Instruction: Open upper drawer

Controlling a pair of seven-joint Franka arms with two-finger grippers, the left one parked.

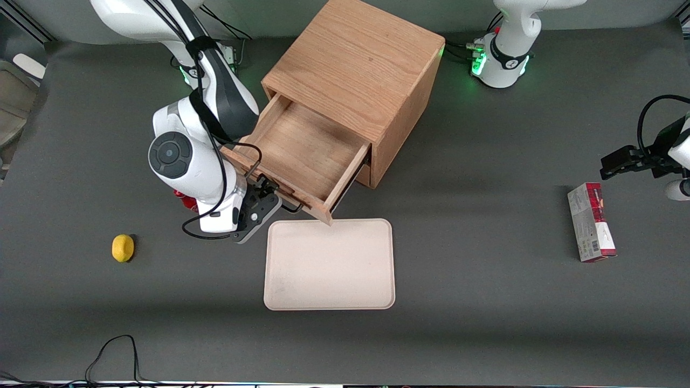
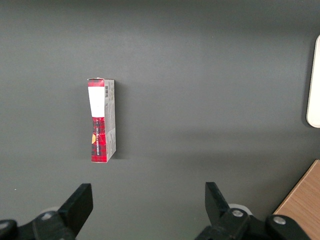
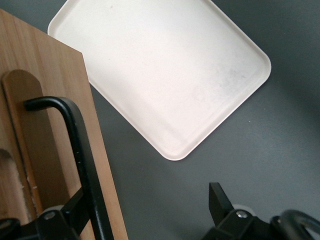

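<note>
The upper drawer (image 1: 302,156) of the oak cabinet (image 1: 356,70) stands pulled well out, and its bare wood inside shows. Its front panel (image 3: 45,115) carries the long black bar handle (image 3: 82,150). My right gripper (image 1: 264,198) is at the drawer's front, nearer the front camera than the cabinet. In the right wrist view the gripper (image 3: 150,212) is open. The bar handle runs just inside one finger (image 3: 75,207), and the other finger (image 3: 219,200) hangs over the bare table, well apart from the handle. The bottom drawer is hidden under the open one.
A cream tray (image 1: 330,264) lies flat just nearer the front camera than the drawer's corner; it also shows in the right wrist view (image 3: 165,70). A yellow lemon (image 1: 123,248) lies toward the working arm's end. A red and grey box (image 1: 591,222) lies toward the parked arm's end.
</note>
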